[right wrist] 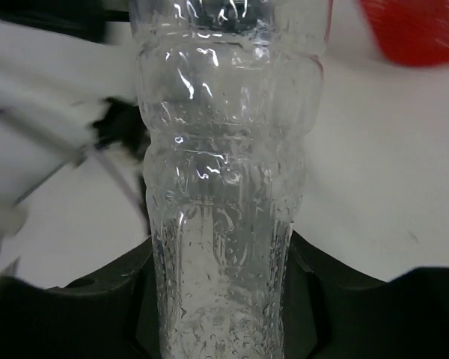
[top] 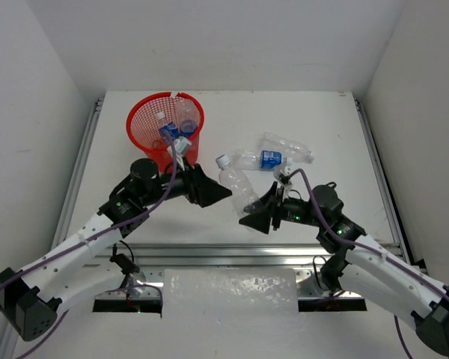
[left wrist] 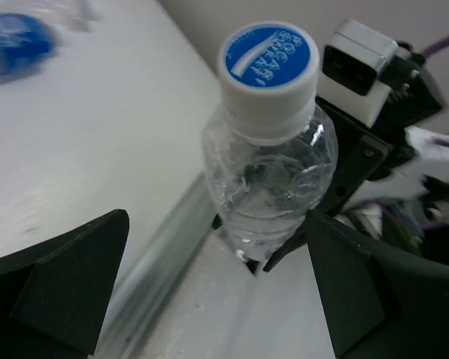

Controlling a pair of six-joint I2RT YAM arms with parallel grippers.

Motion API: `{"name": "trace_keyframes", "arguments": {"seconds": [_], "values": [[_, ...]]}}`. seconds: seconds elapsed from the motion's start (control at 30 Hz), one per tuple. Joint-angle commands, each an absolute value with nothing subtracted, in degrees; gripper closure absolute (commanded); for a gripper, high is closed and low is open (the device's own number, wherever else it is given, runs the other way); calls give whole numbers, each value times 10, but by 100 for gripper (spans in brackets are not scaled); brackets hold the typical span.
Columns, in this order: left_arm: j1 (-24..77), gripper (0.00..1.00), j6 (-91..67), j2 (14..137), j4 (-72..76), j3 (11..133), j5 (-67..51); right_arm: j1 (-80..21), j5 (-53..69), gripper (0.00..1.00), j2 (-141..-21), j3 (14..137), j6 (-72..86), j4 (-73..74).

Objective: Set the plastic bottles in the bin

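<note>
My right gripper [top: 253, 213] is shut on the lower body of a clear unlabelled plastic bottle [top: 236, 183], held off the table with its blue-printed white cap [top: 223, 160] pointing up-left. In the right wrist view the bottle [right wrist: 224, 187] fills the gap between the fingers [right wrist: 344, 299]. My left gripper [top: 221, 193] is open and empty, just left of that bottle; in its view the capped bottle [left wrist: 269, 164] stands ahead of the spread fingers [left wrist: 67, 288]. The red mesh bin [top: 146, 112] at the back left holds bottles [top: 168, 133]. Two more bottles [top: 273, 157] lie on the table.
The white table [top: 322, 120] has a raised metal rail [top: 374, 157] on the right and another along the near edge [top: 232, 250]. White walls close in the sides and back. A clear plastic sheet [top: 232, 292] lies below the near rail.
</note>
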State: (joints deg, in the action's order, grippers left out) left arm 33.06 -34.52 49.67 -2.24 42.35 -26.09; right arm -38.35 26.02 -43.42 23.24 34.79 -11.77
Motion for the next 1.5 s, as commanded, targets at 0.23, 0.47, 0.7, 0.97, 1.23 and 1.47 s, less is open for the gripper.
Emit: {"name": "trace_keyframes", "arguments": {"seconds": [0.23, 0.47, 0.7, 0.97, 1.23, 1.47], "values": [[469, 5, -366, 568, 153, 460, -257, -406, 574, 89, -443, 250, 360, -309], [468, 99, -324, 546, 26, 526, -103, -405, 401, 1, -398, 269, 301, -181], [294, 100, -324, 590, -397, 791, 410, -404, -81, 1, -323, 282, 323, 119], [147, 97, -245, 768, -421, 932, 483, -404, -70, 1, -287, 272, 331, 144], [125, 69, -231, 894, -401, 1023, 419, -404, -62, 1, -281, 261, 332, 148], [125, 7, -249, 880, -396, 1027, 360, -405, -55, 1, -347, 267, 335, 144]]}}
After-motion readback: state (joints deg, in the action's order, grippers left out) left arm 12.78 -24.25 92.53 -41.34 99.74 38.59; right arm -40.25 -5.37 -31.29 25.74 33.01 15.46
